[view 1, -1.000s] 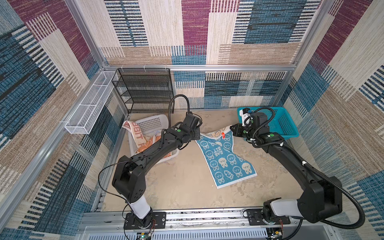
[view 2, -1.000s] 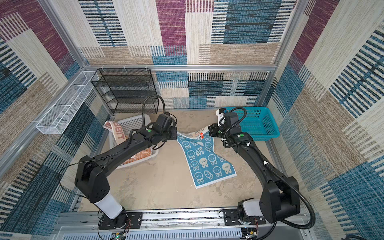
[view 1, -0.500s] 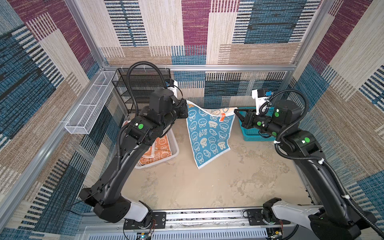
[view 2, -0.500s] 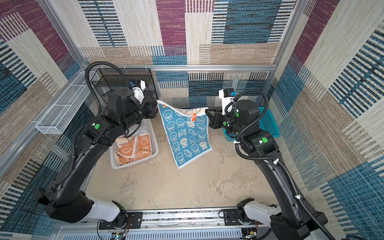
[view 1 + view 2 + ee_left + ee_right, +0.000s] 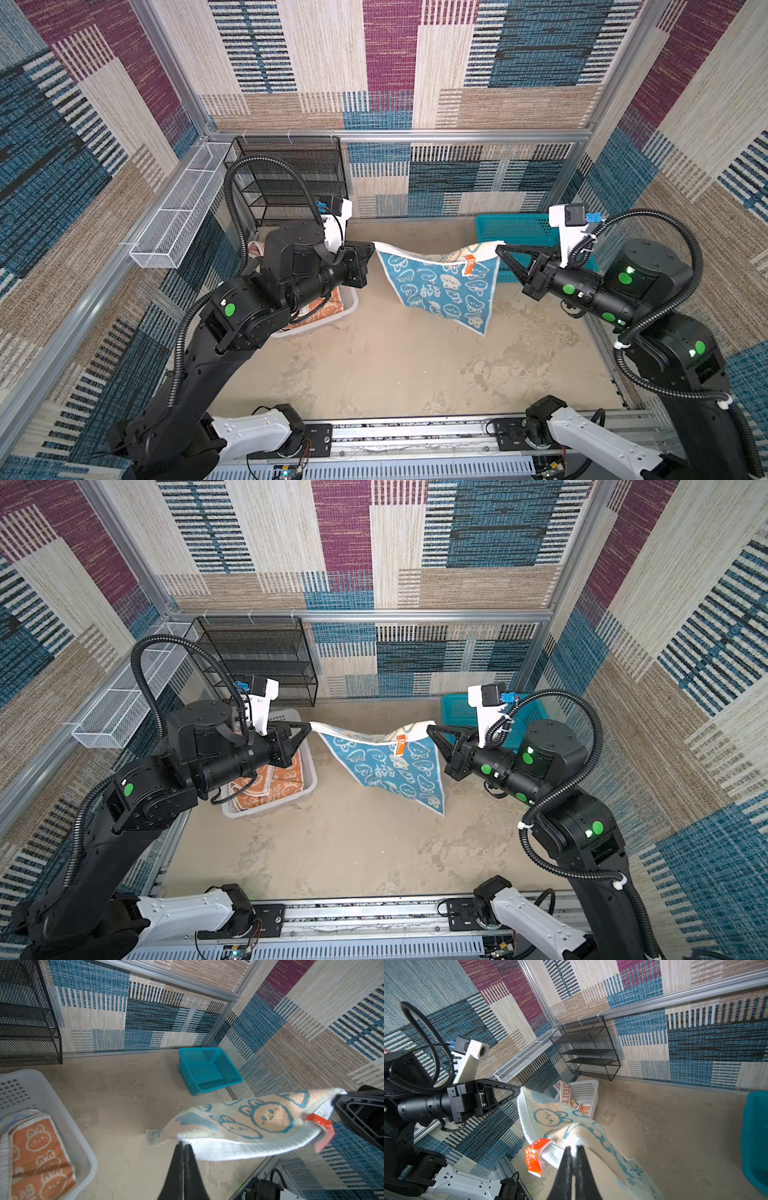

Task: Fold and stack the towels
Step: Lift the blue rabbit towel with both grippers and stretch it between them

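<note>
Hanging spread in the air between both arms, the blue rabbit towel (image 5: 440, 286) has swung right of where it hung half a second ago; a second ago its lower part still lay on the table (image 5: 395, 365). The left gripper (image 5: 371, 249) is clenched on one top corner, the right gripper (image 5: 498, 249) on the other, beside the orange tag (image 5: 468, 264). The left arm (image 5: 249, 307) hides much of the white basket (image 5: 351, 305); the orange rabbit towel (image 5: 286, 779) shows partly, the lettered towel (image 5: 564, 1093) only as a strip over the rim. Three towels, two baskets counting the teal basket (image 5: 519, 228), two grippers.
</note>
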### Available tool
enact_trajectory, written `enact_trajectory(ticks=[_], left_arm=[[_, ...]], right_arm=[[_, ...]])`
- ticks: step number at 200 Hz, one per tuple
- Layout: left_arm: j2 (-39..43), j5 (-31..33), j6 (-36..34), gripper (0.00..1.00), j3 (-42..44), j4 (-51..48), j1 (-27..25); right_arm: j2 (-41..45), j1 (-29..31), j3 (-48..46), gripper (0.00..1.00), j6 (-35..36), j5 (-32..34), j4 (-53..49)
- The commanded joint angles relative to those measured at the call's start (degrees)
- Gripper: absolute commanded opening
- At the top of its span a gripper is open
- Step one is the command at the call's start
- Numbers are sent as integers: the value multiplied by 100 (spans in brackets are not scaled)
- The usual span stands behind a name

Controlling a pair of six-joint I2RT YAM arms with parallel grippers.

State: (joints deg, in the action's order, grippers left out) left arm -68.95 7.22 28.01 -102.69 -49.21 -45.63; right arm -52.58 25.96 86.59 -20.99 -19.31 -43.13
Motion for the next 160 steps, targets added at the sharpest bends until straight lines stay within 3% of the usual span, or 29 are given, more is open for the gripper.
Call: enact_trajectory(ticks=[1,15,39,62,94,128,160], left_arm=[[-389,330,-20,0,-569,-299,20],[-893,380,-261,0,-1064,-456,274],[-1849,-569,-261,0,-1462,-337,1180],[-2714,-912,-335,0,-1810,-103,1705],[-3932,-1348,-434,0,-3003,-205,2145],[-4243,-1511,-593,0,-3925,-177,2150],[-3700,-1645,-664,0,-3882,-173,2058]], right_arm=[[-239,13,-54,0,-72,3,-28],[-542,-3,-72,0,-22,226,135],[-1293,-47,60,0,80,686,361],[-2108,-431,359,0,121,392,754],[-3142,-799,921,0,264,166,1060],[-3353,-800,1528,0,386,-123,1058],[-2806,-780,1647,0,422,-490,960]])
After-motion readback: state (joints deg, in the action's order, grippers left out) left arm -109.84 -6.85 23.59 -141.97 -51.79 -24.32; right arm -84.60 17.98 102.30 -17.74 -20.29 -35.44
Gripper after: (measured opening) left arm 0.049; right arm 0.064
